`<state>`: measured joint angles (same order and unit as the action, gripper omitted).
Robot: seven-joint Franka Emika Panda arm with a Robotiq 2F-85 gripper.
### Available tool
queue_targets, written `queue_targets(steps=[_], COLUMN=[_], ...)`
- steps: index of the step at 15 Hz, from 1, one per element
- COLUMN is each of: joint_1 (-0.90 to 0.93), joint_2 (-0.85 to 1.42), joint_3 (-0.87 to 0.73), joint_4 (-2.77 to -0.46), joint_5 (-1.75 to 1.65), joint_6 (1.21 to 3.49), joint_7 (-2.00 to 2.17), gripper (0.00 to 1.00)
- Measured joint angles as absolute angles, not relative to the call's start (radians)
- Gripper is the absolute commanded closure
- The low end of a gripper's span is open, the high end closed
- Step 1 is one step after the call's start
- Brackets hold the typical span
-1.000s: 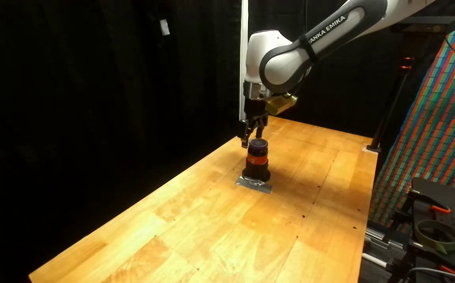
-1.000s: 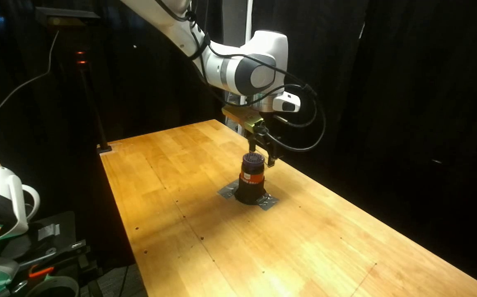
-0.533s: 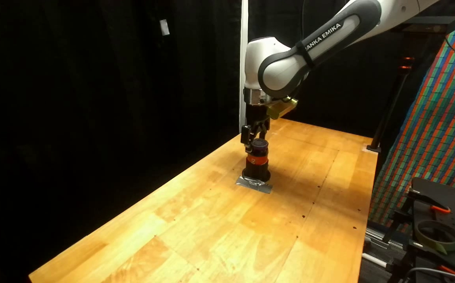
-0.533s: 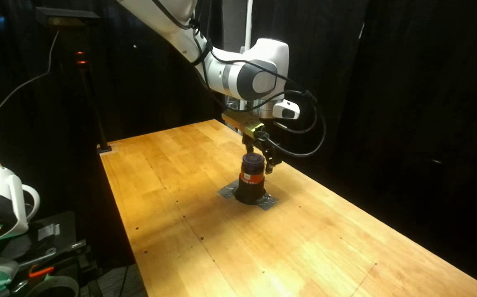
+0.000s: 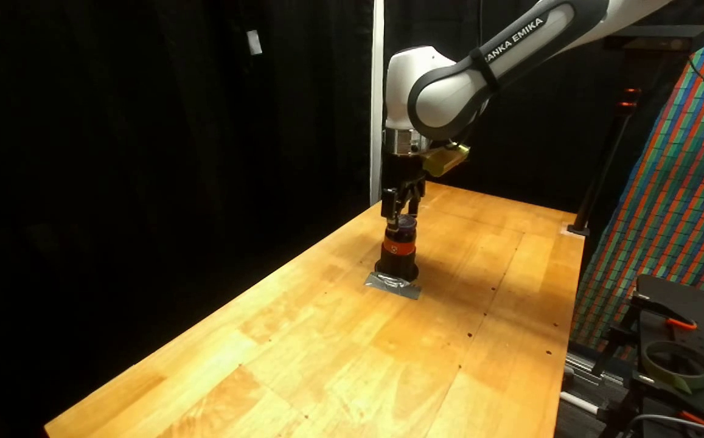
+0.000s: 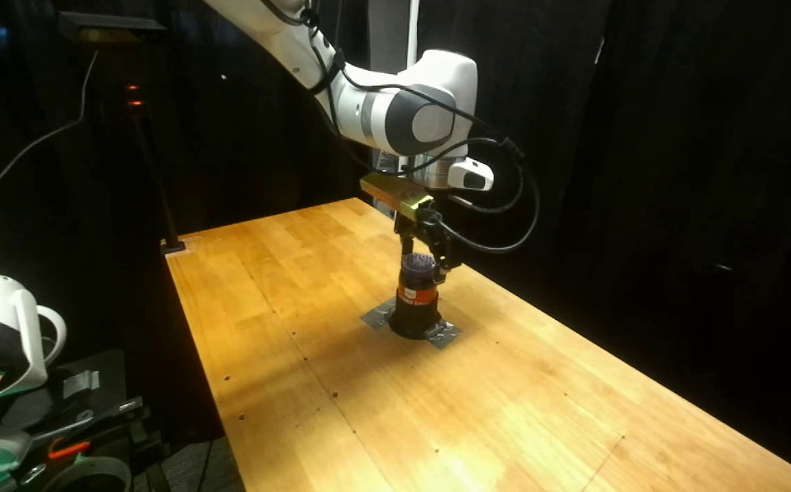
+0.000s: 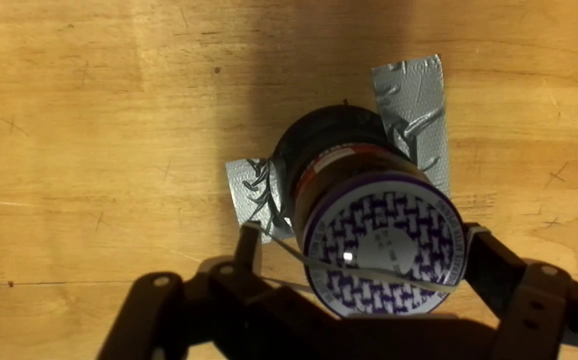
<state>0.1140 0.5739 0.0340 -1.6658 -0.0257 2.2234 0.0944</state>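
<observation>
Now, with fingers (image 7: 493, 265) spread wide and ungripping, left to right in the wrist view: silver tape (image 7: 249, 195) on the surface (image 7: 119, 125) near the left fingertip; a pale band (image 7: 368, 274) running from that fingertip across a jar (image 7: 391, 227), upright between the fingers in a black holder (image 7: 328, 125); then another tape strip (image 7: 413, 100) and, close beside the jar, contact unclear, the right fingertip.

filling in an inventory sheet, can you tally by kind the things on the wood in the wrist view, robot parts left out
Lidded jar: 1
Black flared base: 1
Silver tape strips: 2
Total: 4
</observation>
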Motion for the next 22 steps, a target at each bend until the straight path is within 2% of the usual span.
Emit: queue_targets(steps=[13,14,15,16,22], joint_1=[0.037,0.031,0.025,0.021,0.012], joint_2=[0.465,0.46,0.455,0.451,0.407], joint_3=[0.052,0.053,0.053,0.054,0.064], joint_4=[-1.853,-1.863,-1.876,-1.893,-2.097], joint_5=[0.098,0.112,0.128,0.141,0.175], joint_6=[2.229,2.234,2.252,2.277,2.622], joint_7=[-0.048,-0.059,-0.069,-0.078,-0.103], gripper=[0.0,0.25,0.26,0.32,0.8])
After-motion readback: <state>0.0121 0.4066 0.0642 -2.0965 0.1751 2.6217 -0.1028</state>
